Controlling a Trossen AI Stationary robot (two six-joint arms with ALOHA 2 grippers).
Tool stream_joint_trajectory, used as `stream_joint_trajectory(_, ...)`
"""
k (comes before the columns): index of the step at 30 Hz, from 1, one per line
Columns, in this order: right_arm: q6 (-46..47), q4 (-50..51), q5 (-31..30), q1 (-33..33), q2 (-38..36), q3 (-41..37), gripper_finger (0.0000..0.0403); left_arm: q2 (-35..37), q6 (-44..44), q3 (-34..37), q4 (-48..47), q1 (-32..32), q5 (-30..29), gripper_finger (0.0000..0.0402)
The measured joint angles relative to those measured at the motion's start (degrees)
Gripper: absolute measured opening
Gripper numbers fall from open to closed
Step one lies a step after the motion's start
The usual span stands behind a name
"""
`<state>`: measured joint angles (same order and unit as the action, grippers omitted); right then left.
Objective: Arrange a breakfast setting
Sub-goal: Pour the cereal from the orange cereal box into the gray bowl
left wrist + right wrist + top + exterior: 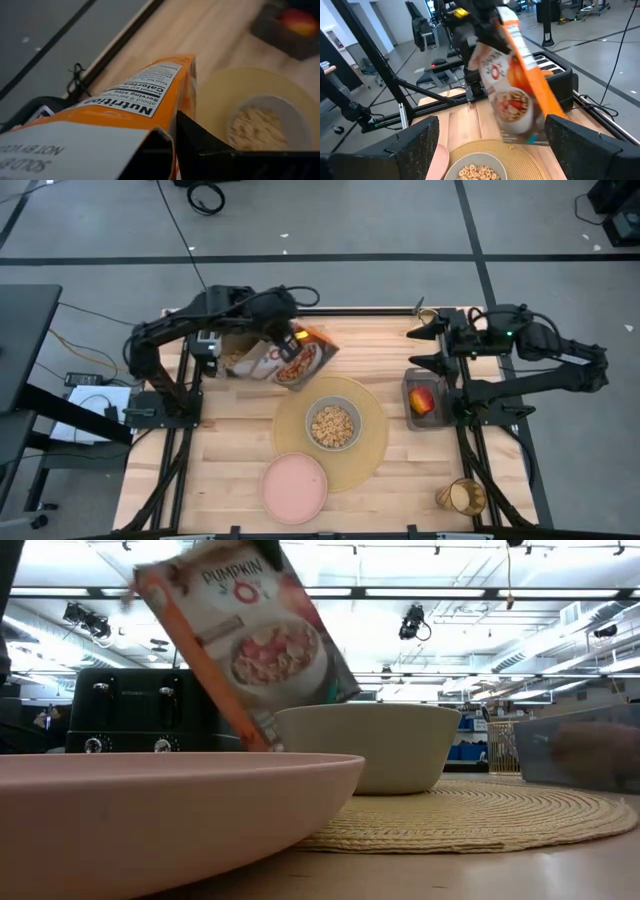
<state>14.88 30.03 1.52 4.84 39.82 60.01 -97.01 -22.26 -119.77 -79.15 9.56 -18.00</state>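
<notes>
The left hand is pinching a cereal box, holding it tilted in the air over the far-left part of the worktop, just beyond the edge of the mat. In the right wrist view the box hangs at a slant above the far rim of the mat, its open top held up in the left hand.

The round tan mat lies in the middle of the worktop. The bowl stands on it, near its centre, with cereal inside. The pink plate sits at the near edge, overlapping the mat's near-left rim. The amber tumbler stands upright at the near-right corner, well apart from the mat. The red apple rests in a grey tray at the right side.

The right hand hangs spread, holding nothing, above the far-right part of the worktop, just beyond the tray.

In the low view a black toaster stands behind the plate, to the left of the bowl.
</notes>
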Motion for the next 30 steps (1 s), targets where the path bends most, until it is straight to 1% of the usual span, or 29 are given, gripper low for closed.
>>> stream_joint_trajectory(2, 0.3, -0.9, 0.0, 0.0, 1.2, 0.0, 0.0363, 1.4, -1.6, 0.0, -2.5, -1.5, 1.1, 0.0008)
stream_joint_trajectory(6, 0.5, -2.1, 0.0, 0.0, 3.1, 0.0, 0.0363, 4.1, -6.5, 0.1, -12.1, -4.8, 2.9, 0.0008)
stream_joint_trajectory(9, 0.4, -3.0, 0.1, 0.0, 4.3, 0.0, 0.0363, 6.6, -8.9, 0.5, -10.8, -7.0, 5.0, 0.0008)
stream_joint_trajectory(12, 0.1, -3.8, 0.2, 0.0, 5.4, 0.0, 0.0363, 7.8, -13.3, 0.3, -10.1, -8.4, 5.8, 0.0008)
stream_joint_trajectory(18, 0.2, -6.0, 0.6, 0.0, 7.7, 0.0, 0.0363, 7.4, -17.1, 1.4, -10.7, -10.7, 9.8, 0.0008)
stream_joint_trajectory(21, 0.6, -6.2, 1.1, -0.1, 8.4, 0.0, 0.0363, 7.4, -20.0, 3.9, -10.5, -12.6, 13.6, 0.0008)
stream_joint_trajectory(24, 0.6, -6.3, 1.0, -1.1, 8.9, 0.0, 0.0363, 7.3, -24.0, 6.0, -11.2, -15.9, 19.5, 0.0008)
stream_joint_trajectory(27, 0.6, -6.2, 1.0, -1.9, 9.0, 0.0, 0.0363, 7.4, -28.9, 6.1, -10.8, -19.8, 24.1, 0.0008)
stream_joint_trajectory(30, 0.9, -6.4, 1.0, -2.6, 9.1, 0.0, 0.0363, 7.6, -35.3, 6.1, -10.7, -24.0, 27.3, 0.0008)
